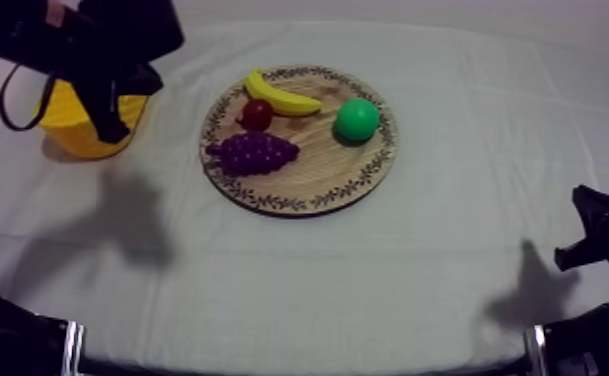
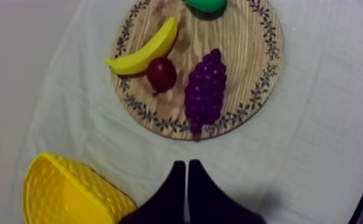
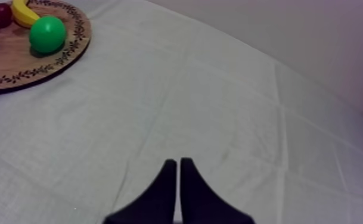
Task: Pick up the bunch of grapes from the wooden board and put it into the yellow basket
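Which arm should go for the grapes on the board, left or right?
Left. The left gripper, shut on nothing, is by the yellow basket, facing the bunch of grapes; the right gripper sits far from the wooden board.

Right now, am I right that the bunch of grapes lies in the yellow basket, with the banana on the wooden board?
Not quite: the bunch of grapes lies on the wooden board, not in the yellow basket, as the left wrist view shows. The banana is on the board too.

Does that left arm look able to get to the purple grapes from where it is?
Probably yes: only bare cloth lies between its shut left tool and the bunch of grapes near the wooden board rim.
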You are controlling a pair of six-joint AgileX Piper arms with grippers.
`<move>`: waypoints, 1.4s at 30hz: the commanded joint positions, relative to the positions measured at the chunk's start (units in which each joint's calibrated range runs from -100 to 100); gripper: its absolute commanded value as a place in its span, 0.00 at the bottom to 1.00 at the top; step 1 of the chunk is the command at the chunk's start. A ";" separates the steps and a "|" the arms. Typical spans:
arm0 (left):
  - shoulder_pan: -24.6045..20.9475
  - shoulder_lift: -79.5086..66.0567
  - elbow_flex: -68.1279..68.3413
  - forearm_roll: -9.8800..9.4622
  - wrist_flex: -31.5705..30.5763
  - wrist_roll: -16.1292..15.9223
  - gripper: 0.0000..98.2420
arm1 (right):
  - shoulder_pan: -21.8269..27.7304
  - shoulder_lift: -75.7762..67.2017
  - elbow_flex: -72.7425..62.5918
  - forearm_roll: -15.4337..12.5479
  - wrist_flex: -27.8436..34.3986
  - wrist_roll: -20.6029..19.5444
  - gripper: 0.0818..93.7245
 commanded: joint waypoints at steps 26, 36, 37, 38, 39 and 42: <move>4.00 26.14 -19.74 -2.53 7.04 -0.65 0.07 | -0.01 0.00 0.00 -0.01 -0.01 -0.03 0.00; 5.02 28.54 -20.53 -2.64 9.78 -0.55 0.43 | -0.01 0.00 0.00 -0.01 -0.01 -0.03 0.00; 5.14 28.58 -20.39 -2.78 9.87 -0.36 0.46 | -0.01 0.00 0.00 -0.01 -0.01 -0.03 0.00; 5.22 28.61 -20.26 -2.89 9.94 -0.16 0.49 | -0.01 0.00 0.00 -0.01 -0.01 -0.03 0.00; 5.26 28.63 -20.14 -2.98 9.99 0.03 0.51 | -0.01 0.00 0.00 -0.01 -0.01 -0.03 0.00; 5.16 28.62 -19.68 -3.12 10.11 0.58 0.59 | -0.01 0.00 0.00 -0.01 -0.01 -0.03 0.00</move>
